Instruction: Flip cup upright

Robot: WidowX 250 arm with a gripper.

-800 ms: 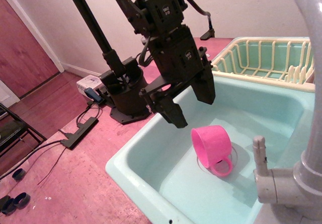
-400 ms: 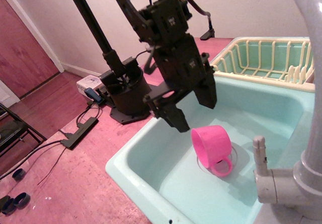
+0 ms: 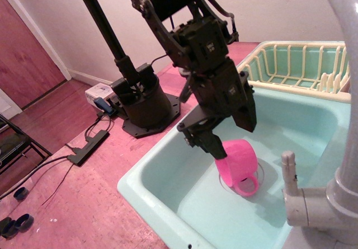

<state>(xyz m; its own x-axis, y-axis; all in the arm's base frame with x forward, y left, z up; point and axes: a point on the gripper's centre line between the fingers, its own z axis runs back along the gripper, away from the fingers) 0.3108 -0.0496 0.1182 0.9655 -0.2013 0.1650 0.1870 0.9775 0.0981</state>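
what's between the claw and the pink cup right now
Nothing shows between them. In the only view, the open claw straddles the cup's upper side, one finger overlapping its rim; whether it touches can't be told. The cup lies tipped in the sink.

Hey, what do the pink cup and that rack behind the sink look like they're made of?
Cup: likely plastic, with a smooth, even bright pink surface and soft sheen. Rack: seemingly plastic too, with thick cream bars over a matte mint tray, though coated wire is possible.

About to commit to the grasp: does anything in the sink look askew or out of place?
Only the pink cup: it lies tipped on its side over the drain of the sink, handle toward the camera. The open gripper straddles its upper edge. Nothing looks spilled or damaged.
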